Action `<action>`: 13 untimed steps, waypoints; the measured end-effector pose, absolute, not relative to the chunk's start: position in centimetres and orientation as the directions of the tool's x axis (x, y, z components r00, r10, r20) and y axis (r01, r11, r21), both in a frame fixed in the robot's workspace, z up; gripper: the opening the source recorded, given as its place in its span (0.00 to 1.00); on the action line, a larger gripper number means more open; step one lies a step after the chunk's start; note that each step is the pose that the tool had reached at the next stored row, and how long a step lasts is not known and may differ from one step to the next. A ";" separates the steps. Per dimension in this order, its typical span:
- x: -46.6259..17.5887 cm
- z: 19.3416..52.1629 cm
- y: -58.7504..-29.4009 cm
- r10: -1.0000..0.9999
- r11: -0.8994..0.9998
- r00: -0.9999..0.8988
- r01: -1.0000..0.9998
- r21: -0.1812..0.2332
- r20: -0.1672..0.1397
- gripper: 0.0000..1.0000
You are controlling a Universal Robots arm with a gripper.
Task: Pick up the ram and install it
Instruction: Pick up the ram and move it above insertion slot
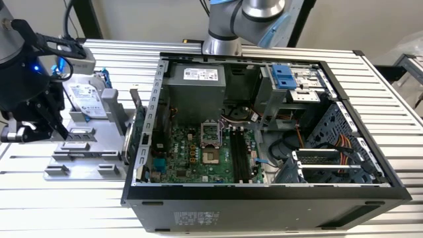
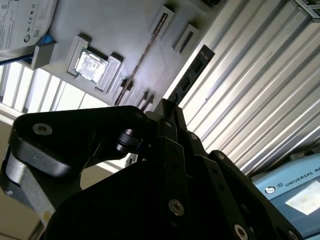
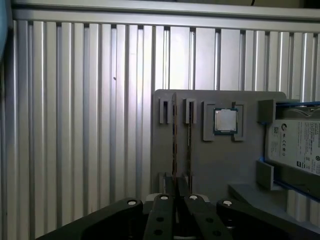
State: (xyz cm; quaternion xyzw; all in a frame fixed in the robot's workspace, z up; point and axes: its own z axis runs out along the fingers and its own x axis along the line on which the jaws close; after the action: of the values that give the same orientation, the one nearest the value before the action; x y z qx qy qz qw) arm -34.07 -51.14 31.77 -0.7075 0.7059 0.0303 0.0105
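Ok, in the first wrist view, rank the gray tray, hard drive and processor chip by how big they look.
1. gray tray
2. hard drive, partly cut off at the picture's edge
3. processor chip

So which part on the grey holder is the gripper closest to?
The ram, the thin stick on edge by the gripper; the square processor chip and hard drive sit farther away.

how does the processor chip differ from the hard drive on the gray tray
The processor chip is small and square; the hard drive is much larger and rectangular. The chip shows a bare silver top; the drive carries a white printed label. Both sit on the gray tray.
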 end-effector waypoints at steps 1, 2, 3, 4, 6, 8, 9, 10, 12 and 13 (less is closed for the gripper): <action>-34.1 31.8 -51.1 -0.998 -0.003 0.001 -1.000 0.028 -0.058 0.00; -34.1 31.8 -51.1 -0.998 -0.003 0.001 -1.000 0.028 -0.058 0.00; -34.1 31.9 -51.1 -0.998 -0.003 0.001 -1.000 0.028 -0.058 0.00; -34.1 31.9 -51.1 -0.998 -0.003 0.001 -1.000 0.028 -0.058 0.00; -34.1 32.0 -51.2 -0.998 -0.003 0.002 -1.000 0.028 -0.058 0.00; -34.1 32.1 -51.2 -0.998 -0.003 0.002 -1.000 0.028 -0.058 0.00; -34.1 32.1 -51.2 -0.998 -0.003 0.002 -1.000 0.028 -0.058 0.00; -34.1 32.1 -51.2 -0.998 -0.003 0.002 -1.000 0.028 -0.058 0.00; -34.1 32.2 -51.2 -0.998 -0.003 0.002 -1.000 0.028 -0.058 0.00; -34.1 32.2 -51.2 -0.998 -0.003 0.002 -1.000 0.028 -0.058 0.00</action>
State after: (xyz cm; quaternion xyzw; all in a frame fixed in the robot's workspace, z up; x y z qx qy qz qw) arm -34.06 -51.15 32.25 -0.7076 0.7059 0.0303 0.0105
